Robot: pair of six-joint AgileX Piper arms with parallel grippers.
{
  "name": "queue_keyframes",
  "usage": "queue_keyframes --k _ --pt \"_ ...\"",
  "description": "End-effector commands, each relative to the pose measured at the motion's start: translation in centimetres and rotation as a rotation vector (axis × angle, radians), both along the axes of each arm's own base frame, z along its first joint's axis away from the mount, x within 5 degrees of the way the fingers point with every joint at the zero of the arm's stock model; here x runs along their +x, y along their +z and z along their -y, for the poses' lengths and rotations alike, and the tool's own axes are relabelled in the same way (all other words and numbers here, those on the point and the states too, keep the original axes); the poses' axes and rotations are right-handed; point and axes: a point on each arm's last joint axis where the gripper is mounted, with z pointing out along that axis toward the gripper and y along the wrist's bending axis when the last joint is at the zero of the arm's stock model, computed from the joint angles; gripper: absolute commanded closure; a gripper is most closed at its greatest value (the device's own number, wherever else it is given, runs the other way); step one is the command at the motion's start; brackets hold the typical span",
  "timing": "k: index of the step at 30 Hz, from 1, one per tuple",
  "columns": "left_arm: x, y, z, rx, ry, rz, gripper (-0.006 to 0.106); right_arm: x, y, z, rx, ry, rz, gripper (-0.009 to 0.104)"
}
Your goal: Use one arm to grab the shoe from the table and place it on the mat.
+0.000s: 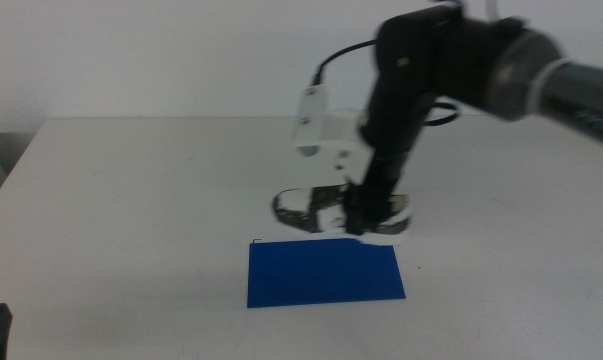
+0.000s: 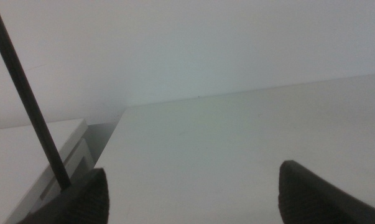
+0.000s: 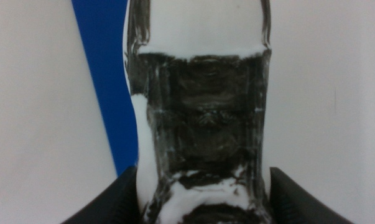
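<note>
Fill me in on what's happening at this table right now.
The right gripper is holding the shoe, its jaws on either side of it as the right wrist view shows. The shoe is just behind the blue mat, held above the white table. The left gripper waits with jaws open, out at the table's near left edge, holding nothing.
</note>
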Motion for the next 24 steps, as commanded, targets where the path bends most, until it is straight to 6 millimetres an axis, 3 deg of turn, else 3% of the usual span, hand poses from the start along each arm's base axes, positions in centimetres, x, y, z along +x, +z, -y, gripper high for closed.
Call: queue_keyframes --k 1,8,24 --pt "0.0 0.6 0.1 -0.011 -0.010 0.084 0.007 -0.3 3.0 -1.3 0.051 0.025 0.090 0.099" --pt "0.0 0.6 0.1 -0.011 -0.010 0.084 0.007 -0.1 0.3 -4.1 0.033 0.075 0.051 0.099" --pt "0.0 0.6 0.1 -0.011 -0.010 0.084 0.007 0.5 -0.9 -3.8 -0.012 0.031 0.038 0.099"
